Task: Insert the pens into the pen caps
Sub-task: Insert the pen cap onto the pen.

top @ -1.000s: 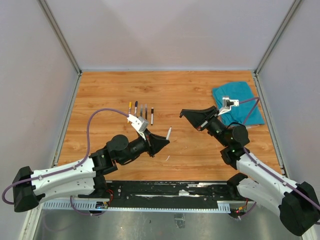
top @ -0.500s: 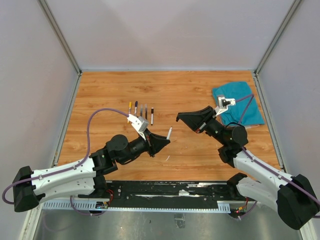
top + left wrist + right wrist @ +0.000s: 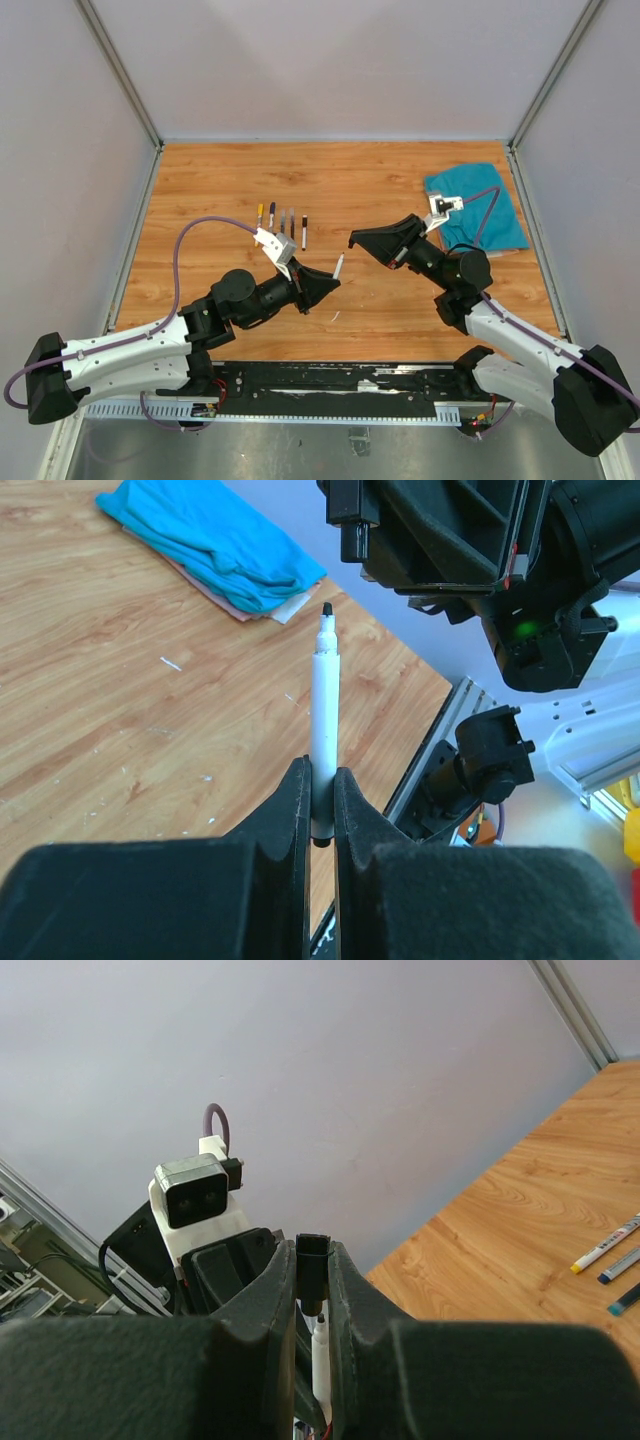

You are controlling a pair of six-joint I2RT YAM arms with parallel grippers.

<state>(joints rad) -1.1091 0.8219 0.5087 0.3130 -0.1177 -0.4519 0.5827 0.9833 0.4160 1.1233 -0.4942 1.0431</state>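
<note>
My left gripper (image 3: 331,281) is shut on the lower barrel of a white pen (image 3: 339,265) and holds it above the table. Its bare dark tip points at my right gripper (image 3: 354,240). In the left wrist view the pen (image 3: 322,710) stands up from between the fingers (image 3: 290,810). My right gripper (image 3: 313,1260) is shut on a small black pen cap (image 3: 313,1268). The pen's tip (image 3: 319,1352) sits just below the cap, a short gap apart. Several more pens (image 3: 283,223) lie in a row on the wood behind the left gripper.
A teal cloth (image 3: 474,205) lies at the back right of the wooden table (image 3: 220,180). A small pale scrap (image 3: 335,316) lies near the front. Grey walls close in the left, right and far sides. A black rail (image 3: 330,380) runs along the near edge.
My right gripper has moved left with the cap, closing the gap to the pen tip. The left gripper and its pen have stayed in place.
</note>
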